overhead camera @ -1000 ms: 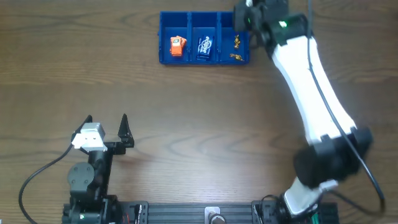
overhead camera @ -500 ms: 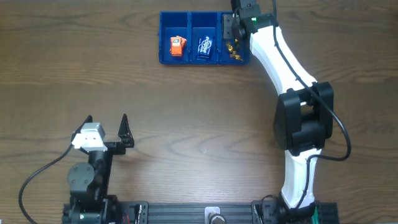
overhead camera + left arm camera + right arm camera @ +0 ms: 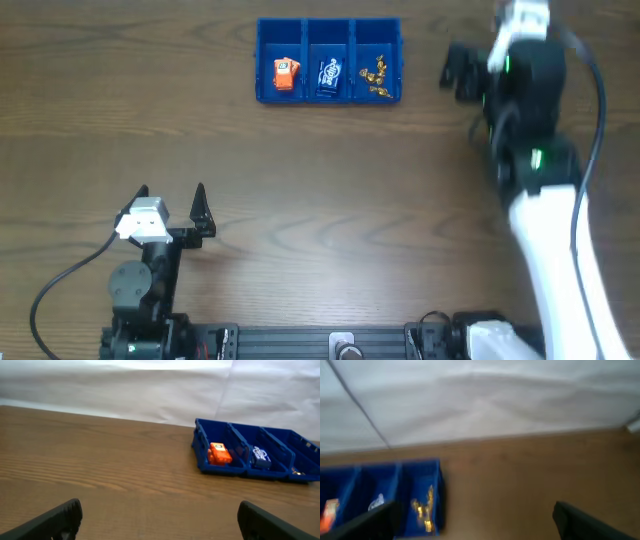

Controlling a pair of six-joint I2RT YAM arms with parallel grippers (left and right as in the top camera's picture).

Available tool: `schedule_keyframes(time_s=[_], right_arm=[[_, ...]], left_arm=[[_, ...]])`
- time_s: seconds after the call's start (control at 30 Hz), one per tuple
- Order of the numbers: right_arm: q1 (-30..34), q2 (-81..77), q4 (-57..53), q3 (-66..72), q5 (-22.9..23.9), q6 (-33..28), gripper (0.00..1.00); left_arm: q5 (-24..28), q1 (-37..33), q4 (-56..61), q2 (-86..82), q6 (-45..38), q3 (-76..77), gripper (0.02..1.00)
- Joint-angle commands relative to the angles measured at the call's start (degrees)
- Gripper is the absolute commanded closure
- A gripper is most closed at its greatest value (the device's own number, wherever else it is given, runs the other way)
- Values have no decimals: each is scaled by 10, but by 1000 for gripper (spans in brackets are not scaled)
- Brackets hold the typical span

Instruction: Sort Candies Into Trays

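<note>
Both stand wide open and empty: the tray [image 3: 328,99] lies just beside the right claw [image 3: 453,72], far from the left claw [image 3: 170,195].

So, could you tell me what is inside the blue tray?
The blue tray holds an orange candy in its left compartment, a blue-wrapped candy in the middle, and small gold candies in the right one. Nothing covers them from above. The floor beneath them is hidden.
</note>
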State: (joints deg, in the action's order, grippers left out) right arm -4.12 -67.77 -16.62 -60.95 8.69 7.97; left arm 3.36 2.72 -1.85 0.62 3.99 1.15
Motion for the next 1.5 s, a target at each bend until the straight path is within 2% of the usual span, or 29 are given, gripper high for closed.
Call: schedule_keyframes(time_s=[0.03, 0.1, 0.2, 0.3, 0.43, 0.5, 0.63, 1.5], right_arm=[[26, 196, 56, 244, -32, -10, 3], [55, 298, 95, 342, -65, -10, 3], [57, 438, 137, 449, -70, -10, 3], [56, 549, 173, 538, -96, -10, 3], [35, 626, 175, 601, -99, -10, 3], [26, 648, 139, 605, -99, -10, 3], [-4, 669, 119, 605, -92, -51, 1], [-4, 676, 119, 605, -92, -50, 3]], left_arm=[[7, -2, -24, -3, -10, -9, 20], [7, -2, -24, -3, -10, -9, 20], [7, -2, -24, -3, -10, -9, 20], [7, -2, -24, -3, -10, -9, 20], [7, -2, -24, -3, -10, -9, 23], [7, -2, -24, -3, -10, -9, 20], [7, -2, -24, -3, -10, -9, 20], [7, -2, -24, -3, -10, -9, 23]])
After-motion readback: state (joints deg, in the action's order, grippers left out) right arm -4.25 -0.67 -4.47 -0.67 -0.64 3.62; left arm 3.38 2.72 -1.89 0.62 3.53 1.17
